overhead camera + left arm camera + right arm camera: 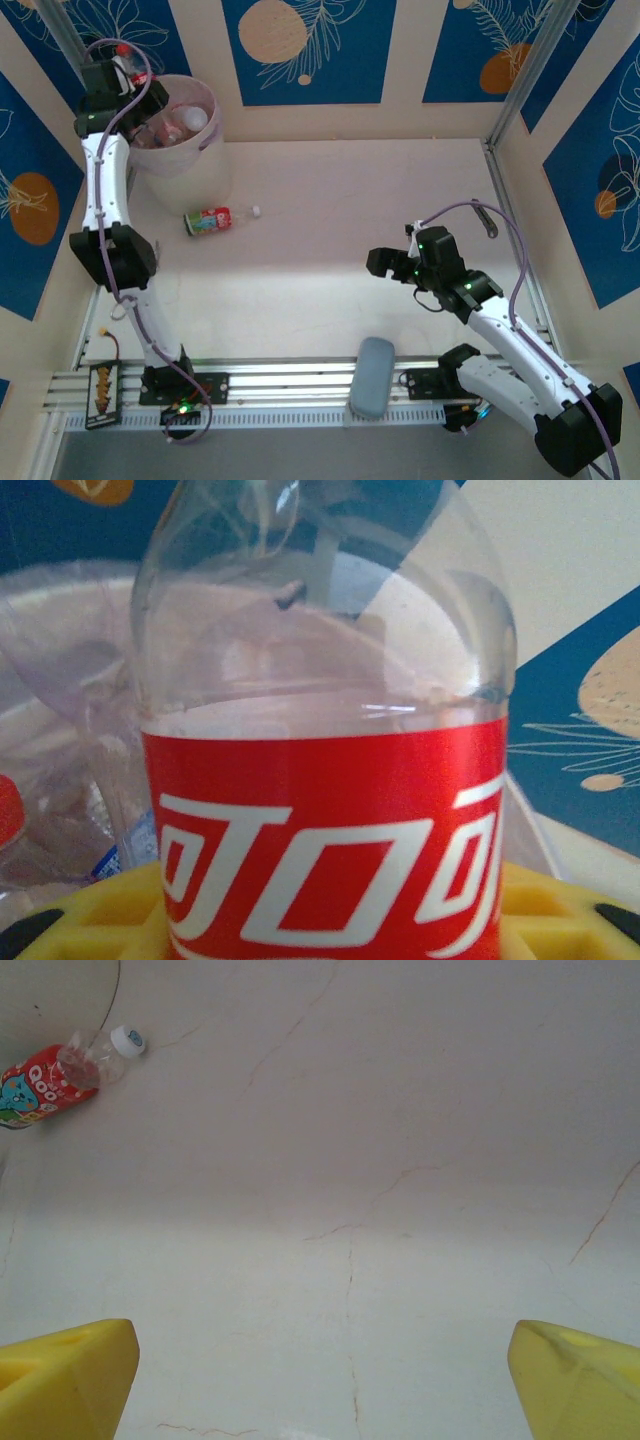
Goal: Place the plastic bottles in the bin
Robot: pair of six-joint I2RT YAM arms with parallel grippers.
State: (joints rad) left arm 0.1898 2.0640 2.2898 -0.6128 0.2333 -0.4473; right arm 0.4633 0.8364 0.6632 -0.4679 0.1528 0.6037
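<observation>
The round translucent pale pink-white plastic bin (pixel 205 140) stands at the far left of the pale tabletop (pixel 330 200), with several clear bottles (pixel 185 120) lying inside it. Just over the bin's far-left rim, the left end effector (pixel 115 78) is clenched around a clear plastic bottle with a red label and red cap (pixel 128 62). In the left wrist view this held bottle (pixel 320 810) stands upright between the yellow fingers (pixel 90 915), with the bin's wall (pixel 60 660) close behind it. Near the bin, on its near-right side, a second clear plastic bottle with a red cartoon label and white cap (pixel 212 220) lies on its side on the tabletop, cap turned away from the bin. Well apart from the bin to the right, the right end effector (pixel 392 262) hangs released, its yellow fingers (pixel 60 1380) spread wide above bare tabletop. A grey-blue oblong pad (pixel 372 375) rests at the near edge, far from the bin.
</observation>
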